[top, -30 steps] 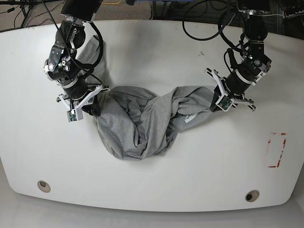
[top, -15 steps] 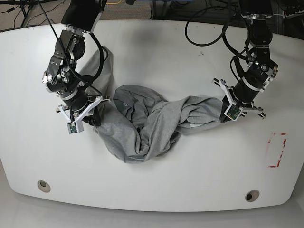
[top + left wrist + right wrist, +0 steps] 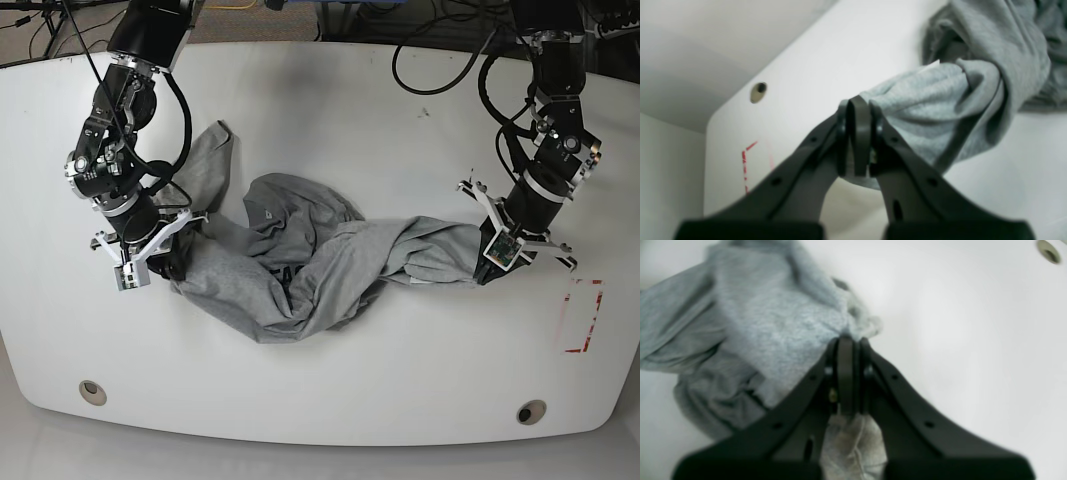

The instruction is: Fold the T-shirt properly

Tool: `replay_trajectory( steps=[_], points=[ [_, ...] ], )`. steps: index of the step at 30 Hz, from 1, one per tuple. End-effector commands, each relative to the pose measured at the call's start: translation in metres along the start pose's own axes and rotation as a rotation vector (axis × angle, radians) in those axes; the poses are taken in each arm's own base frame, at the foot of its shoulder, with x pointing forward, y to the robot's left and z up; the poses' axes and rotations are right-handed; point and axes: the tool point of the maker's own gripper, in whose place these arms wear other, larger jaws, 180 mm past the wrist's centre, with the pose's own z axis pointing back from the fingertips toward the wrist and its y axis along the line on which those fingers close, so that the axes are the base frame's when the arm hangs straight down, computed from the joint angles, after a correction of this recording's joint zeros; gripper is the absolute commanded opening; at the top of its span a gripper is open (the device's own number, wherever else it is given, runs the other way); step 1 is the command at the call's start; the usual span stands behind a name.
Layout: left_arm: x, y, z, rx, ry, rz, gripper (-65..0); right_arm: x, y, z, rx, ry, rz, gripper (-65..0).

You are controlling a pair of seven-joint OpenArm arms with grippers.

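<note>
While both arms hold it: the T-shirt lies bunched and twisted across the middle of the white table, strung between the two grippers.

T-shirt, place: heather-grey, crumpled in a rope-like sag from about 9 o'clock to 3 o'clock on the tabletop, with its lowest fold toward 6 o'clock. One loose flap reaches up toward 10 o'clock, beside the arm on that side.

T-shirt, writing: no lettering can be read; the folds hide the chest. A small white tag pokes out of the cloth in the left wrist view, too blurred to read.

Left gripper: at about 3 o'clock of the shirt in the base view, jaws pressed together on a gathered end of the grey cloth. The left wrist view shows the fabric pinched between the black fingers and bulging out past them.

Right gripper: at about 9 o'clock of the shirt, jaws likewise clamped tight on cloth. In the right wrist view a hem edge hangs below the closed fingers and the rest of the shirt spreads toward 10 o'clock.

Table marks: a red dashed rectangle sits near the edge at 4 o'clock, well apart from the shirt. Two round holes sit near the front corners.

Cables: black cables loop over the far edge at 1 o'clock.
</note>
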Motion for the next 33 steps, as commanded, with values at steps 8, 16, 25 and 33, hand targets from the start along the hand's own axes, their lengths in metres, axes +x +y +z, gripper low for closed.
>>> replay_trajectory(
  steps=[8, 16, 25, 33],
  points=[
    [0.037, 0.032, 0.002, 0.071, -0.109, -0.042, -64.7, 0.041, 0.000, 0.005, -0.005, -0.119, 0.042, -64.7],
    [0.039, 0.067, 0.002, 0.152, -0.067, -0.053, -64.7, 0.065, -0.010, 0.000, -0.003, -0.153, 0.077, -64.7],
    [0.049, 0.095, 0.003, 0.218, -0.051, -0.058, -64.7, 0.114, -0.034, 0.005, -0.057, -0.211, 0.139, -64.4],
    [0.085, 0.119, 0.000, 0.273, -0.103, -0.095, -64.8, 0.175, -0.067, 0.017, -0.124, -0.266, 0.212, -64.1]
  ],
)
